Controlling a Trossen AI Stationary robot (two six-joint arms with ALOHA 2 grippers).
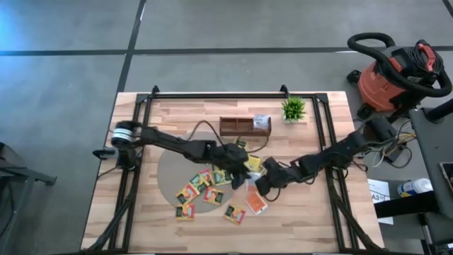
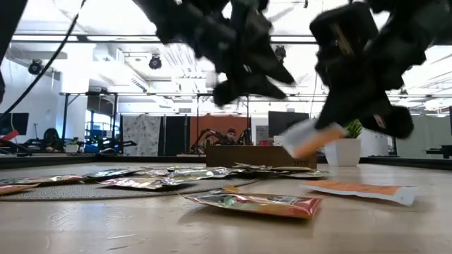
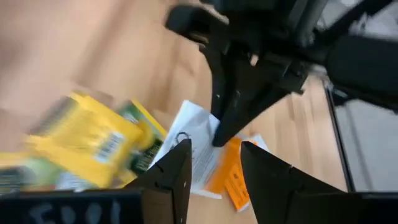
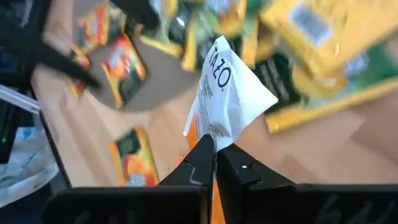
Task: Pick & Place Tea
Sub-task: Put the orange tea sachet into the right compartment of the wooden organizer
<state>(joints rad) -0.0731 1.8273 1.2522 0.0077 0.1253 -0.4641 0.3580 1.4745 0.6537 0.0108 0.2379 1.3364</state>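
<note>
The right gripper [image 4: 214,163] had its fingers pinched tight on one corner of a white-and-orange tea sachet [image 4: 231,93], holding it clear of the table in front of the wooden tray [image 1: 244,126], right at the near edge of the scattered pile of sachets [image 1: 205,185]. The left gripper [image 3: 214,163] hovered just beside it over the same pile, its fingers apart and holding nothing. With so little paper caught, the sachet might have slid free on the way to the tray, and the two grippers stood near enough to knock together.
</note>
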